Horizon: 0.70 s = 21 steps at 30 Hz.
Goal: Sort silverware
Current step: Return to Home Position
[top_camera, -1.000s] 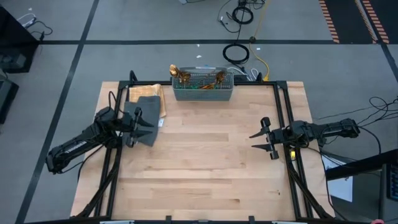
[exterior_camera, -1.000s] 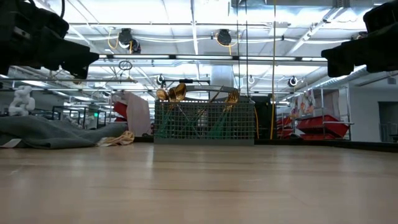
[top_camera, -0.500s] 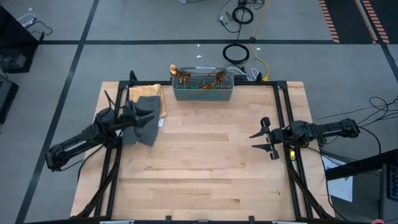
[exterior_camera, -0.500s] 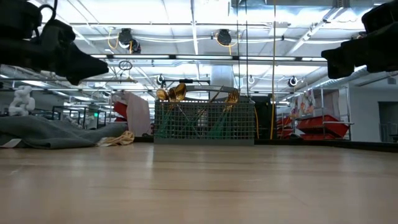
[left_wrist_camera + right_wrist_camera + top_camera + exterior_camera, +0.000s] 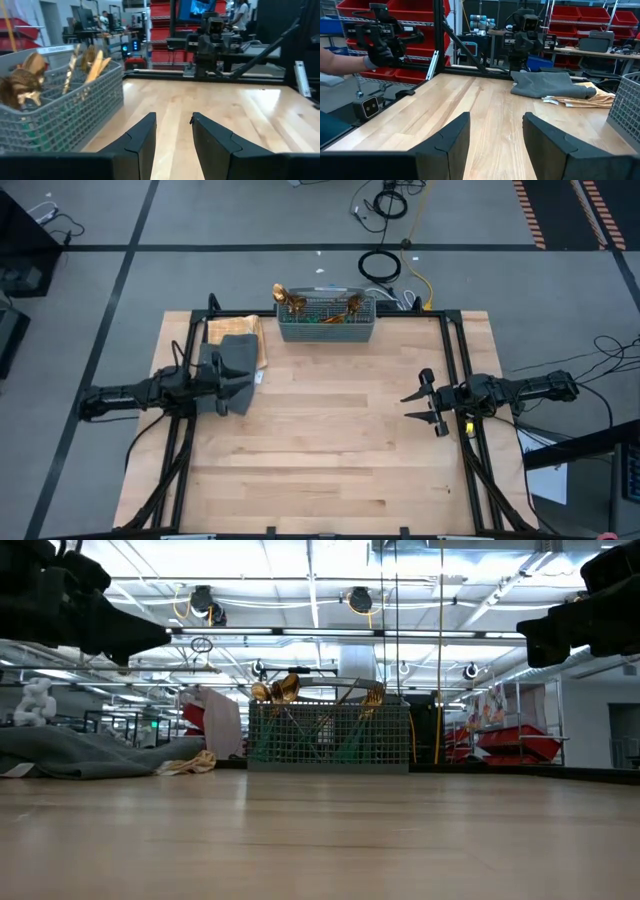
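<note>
The silverware (image 5: 293, 301) stands in a grey mesh basket (image 5: 325, 328) at the middle of the table's far edge. Its gold heads (image 5: 280, 690) stick up above the rim, and teal handles show through the mesh. In the left wrist view the heads (image 5: 30, 77) rise from the basket (image 5: 65, 117). My left gripper (image 5: 248, 376) hovers open over the dark grey cloth (image 5: 236, 348), pointing toward the table's right. My right gripper (image 5: 418, 404) hovers open near the right edge, pointing left. Both are raised off the table in the low view: left gripper (image 5: 140, 635), right gripper (image 5: 535, 640).
The dark grey cloth (image 5: 545, 86) lies on a tan cloth (image 5: 252, 330) at the far-left corner. Bare wood (image 5: 330, 450) fills the middle and near part of the table. Black frame rails (image 5: 462, 370) run along both sides. A person's gloved hand (image 5: 375, 57) shows beyond the table.
My left arm has swung round from a slant out of the near-left to lie level from the table's left. Its gripper went a little toward the far edge and right over the cloth, then came back slightly. The right arm has kept still.
</note>
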### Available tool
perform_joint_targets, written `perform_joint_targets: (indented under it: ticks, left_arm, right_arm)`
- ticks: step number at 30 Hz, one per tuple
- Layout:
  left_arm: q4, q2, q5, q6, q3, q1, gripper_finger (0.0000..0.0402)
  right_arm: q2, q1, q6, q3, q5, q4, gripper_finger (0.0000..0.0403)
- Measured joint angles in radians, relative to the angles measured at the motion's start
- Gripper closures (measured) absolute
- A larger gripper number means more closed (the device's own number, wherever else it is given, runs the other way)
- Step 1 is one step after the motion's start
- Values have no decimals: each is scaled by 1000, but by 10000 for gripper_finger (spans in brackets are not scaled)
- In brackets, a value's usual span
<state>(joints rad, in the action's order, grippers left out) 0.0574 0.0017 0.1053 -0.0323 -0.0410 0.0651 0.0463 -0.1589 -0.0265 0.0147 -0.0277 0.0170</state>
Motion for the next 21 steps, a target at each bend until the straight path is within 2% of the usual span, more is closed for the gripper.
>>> perform_joint_targets:
  ticks: [9, 14, 21]
  left_arm:
    - [0, 0, 1, 0, 0, -35, 270]
    - [2, 0, -64, 0, 1, -35, 270]
    - [2, 0, -69, -1, 2, -35, 270]
  right_arm:
    - [0, 0, -9, 0, 0, 0, 232]
    - [0, 0, 12, 0, 0, 0, 232]
    - [0, 0, 14, 0, 0, 0, 232]
